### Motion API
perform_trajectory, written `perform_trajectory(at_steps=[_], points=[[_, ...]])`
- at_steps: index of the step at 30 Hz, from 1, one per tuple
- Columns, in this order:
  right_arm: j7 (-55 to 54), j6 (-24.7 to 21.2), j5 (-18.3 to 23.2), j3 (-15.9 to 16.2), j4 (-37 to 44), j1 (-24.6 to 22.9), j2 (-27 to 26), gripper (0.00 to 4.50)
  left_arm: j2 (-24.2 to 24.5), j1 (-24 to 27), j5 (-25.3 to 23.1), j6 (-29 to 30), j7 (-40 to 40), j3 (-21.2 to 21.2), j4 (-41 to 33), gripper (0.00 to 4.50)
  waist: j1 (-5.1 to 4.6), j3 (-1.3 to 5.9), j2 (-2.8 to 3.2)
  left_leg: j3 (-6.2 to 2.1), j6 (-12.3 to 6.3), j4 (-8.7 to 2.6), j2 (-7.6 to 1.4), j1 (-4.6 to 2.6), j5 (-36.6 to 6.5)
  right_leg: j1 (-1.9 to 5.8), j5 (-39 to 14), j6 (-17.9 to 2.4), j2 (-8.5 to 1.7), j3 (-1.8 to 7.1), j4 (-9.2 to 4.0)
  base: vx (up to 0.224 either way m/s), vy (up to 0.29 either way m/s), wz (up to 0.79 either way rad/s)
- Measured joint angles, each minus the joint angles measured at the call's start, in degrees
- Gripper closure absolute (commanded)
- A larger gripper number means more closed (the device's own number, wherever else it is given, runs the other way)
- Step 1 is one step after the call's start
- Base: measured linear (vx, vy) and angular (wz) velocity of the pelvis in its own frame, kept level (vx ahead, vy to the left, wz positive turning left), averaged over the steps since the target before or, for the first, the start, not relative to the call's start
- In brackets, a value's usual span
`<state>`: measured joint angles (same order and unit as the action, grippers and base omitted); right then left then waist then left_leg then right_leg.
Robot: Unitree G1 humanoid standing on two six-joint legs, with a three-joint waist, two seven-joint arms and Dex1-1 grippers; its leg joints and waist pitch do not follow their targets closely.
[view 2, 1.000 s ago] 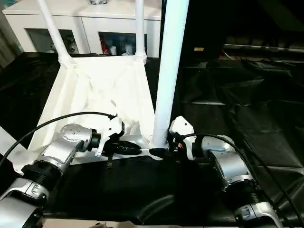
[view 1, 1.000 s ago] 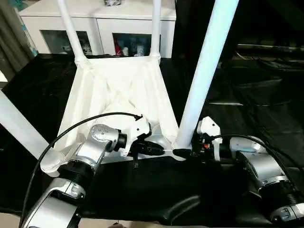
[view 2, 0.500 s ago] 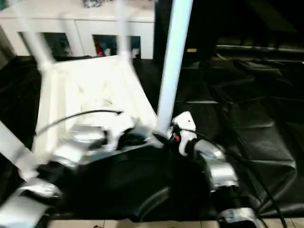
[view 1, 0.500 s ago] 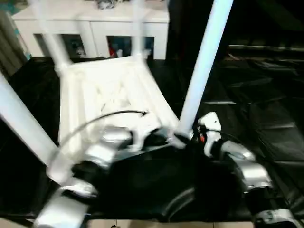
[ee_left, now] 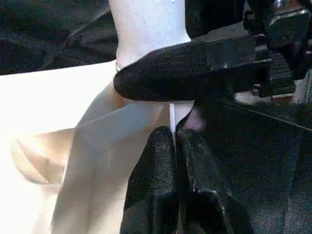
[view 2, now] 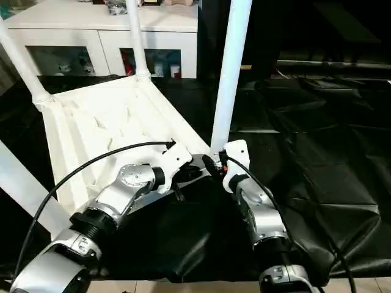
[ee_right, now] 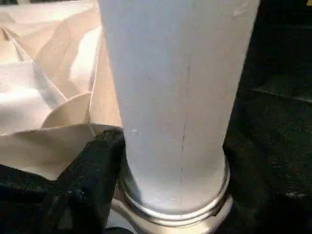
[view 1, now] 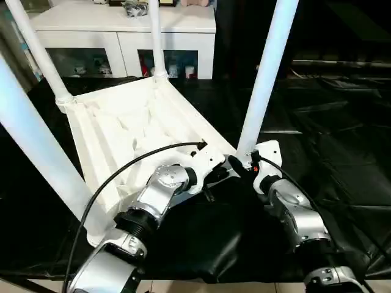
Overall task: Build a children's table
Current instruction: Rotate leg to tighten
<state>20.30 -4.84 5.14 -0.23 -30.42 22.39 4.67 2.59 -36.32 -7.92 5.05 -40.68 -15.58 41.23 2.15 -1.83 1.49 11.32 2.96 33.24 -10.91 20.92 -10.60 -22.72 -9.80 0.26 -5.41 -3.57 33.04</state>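
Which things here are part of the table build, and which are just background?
Part of the job:
- upturned white table top
- four legs standing in its corner sockets, such as the near right leg
- left gripper, right gripper, both at that leg's base

Just there:
- white cabinet with glass doors
- black sheet under the work

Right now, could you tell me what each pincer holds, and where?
Left pincer: shut on tabletop rim. Right pincer: around near leg base.
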Motion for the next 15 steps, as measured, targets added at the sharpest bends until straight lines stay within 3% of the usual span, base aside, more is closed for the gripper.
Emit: perform_trajectory(at_steps=[2, 5, 11, 15], points=[[1.71, -0.09, 0.09, 0.05, 0.13, -0.02, 0.46, 0.69, 0.53, 0.07, 0.34, -0.48, -0.7, -0.01, -0.02, 4.5, -0.03, 0.0, 0.0, 0.0, 0.0, -0.08, 0.0, 0.02, 0.0, -0.05, 0.0, 0.0, 0.0, -0.02, 0.0, 0.0, 0.0, 0.0], [7.75, -2.37, 1.69, 0.84, 3.51, -1.63, 3.34, 0.69, 1.82, 0.3, 0.75, -1.9, -3.09, -0.05, -0.14, 4.5, 0.11, -0.04, 0.06, -0.01, 0.0, -0.27, -0.01, 0.04, 0.0, -0.1, 0.01, 0.0, 0.01, -0.05, 0.01, 0.0, 0.0, 0.0], [24.05, -5.32, 6.27, 3.11, 14.53, -7.81, 13.94, 0.69, 6.28, 1.13, 2.8, -5.86, -12.3, -0.13, -0.52, 4.5, 1.06, -0.06, 0.14, -0.02, 0.0, -0.46, -0.1, 0.06, 0.01, -0.16, 0.04, 0.05, 0.08, -0.14, 0.06, 0.0, 0.0, 0.0], [32.61, -7.22, 10.23, 1.26, 19.11, -13.22, 21.32, 0.69, 9.77, 2.26, 6.07, -6.15, -22.63, -0.76, -2.48, 4.5, 1.88, -0.06, 0.17, 0.03, 0.0, -0.46, -0.11, 0.13, 0.01, -0.14, 0.09, -0.04, 0.07, -0.1, 0.05, 0.0, 0.0, 0.0]])
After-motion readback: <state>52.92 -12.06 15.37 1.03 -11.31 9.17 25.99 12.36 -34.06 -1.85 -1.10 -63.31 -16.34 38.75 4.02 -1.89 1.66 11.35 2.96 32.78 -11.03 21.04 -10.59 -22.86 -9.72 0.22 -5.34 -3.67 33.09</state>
